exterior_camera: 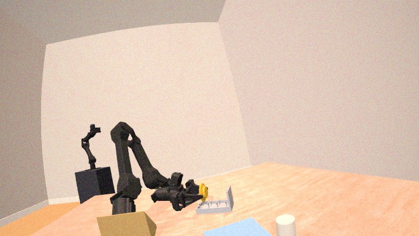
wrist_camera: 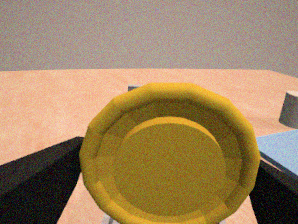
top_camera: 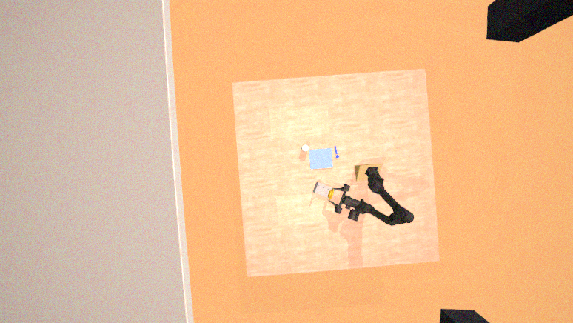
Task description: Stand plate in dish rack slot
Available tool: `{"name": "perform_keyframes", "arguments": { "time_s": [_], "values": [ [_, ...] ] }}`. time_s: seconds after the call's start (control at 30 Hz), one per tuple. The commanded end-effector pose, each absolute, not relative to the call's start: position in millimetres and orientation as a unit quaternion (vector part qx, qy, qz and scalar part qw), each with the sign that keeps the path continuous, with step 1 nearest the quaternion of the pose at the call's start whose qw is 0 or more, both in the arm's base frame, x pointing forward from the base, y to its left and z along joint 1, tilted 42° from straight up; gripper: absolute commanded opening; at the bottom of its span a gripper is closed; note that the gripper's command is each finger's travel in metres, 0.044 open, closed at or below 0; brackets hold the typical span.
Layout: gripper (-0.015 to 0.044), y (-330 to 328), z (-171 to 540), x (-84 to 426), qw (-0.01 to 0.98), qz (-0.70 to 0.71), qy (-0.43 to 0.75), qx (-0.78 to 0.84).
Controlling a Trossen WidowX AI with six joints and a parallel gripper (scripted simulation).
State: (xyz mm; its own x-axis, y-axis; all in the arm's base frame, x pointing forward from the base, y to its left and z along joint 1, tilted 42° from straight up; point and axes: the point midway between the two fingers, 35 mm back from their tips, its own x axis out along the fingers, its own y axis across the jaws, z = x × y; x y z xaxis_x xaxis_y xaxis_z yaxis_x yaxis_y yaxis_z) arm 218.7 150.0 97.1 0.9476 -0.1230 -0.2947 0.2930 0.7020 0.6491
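The plate (wrist_camera: 170, 159) is yellow, round, with a flat centre and a raised, faintly faceted rim. It stands on edge, its face turned toward the wrist camera, clamped between the black fingers of the gripper (exterior_camera: 196, 194). It hangs in the air just above the near end of the dish rack (exterior_camera: 216, 204), not touching it. The rack is a pale grey tray with one tall end wall and short upright pegs; nothing sits in its slots. To the right of the rack in the wrist view lie a light blue mat (exterior_camera: 237, 228) and a white cylinder (exterior_camera: 285, 224).
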Motion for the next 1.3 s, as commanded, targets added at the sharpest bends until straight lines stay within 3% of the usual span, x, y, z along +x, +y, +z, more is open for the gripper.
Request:
{"name": "perform_keyframes", "arguments": {
  "time_s": [0.0, 0.53, 1.03, 1.27],
  "values": [
    [0.0, 154.1, 87.3, 217.6, 0.916, -0.115, 0.116, 0.366],
    [0.0, 157.5, 82.0, 215.9, 0.916, -0.113, 0.12, 0.365],
    [0.0394, 157.8, 81.3, 215.9, 0.916, -0.113, 0.12, 0.366],
    [0.04, 155.0, 86.0, 218.1, 0.916, -0.115, 0.121, 0.365]
  ]
}}
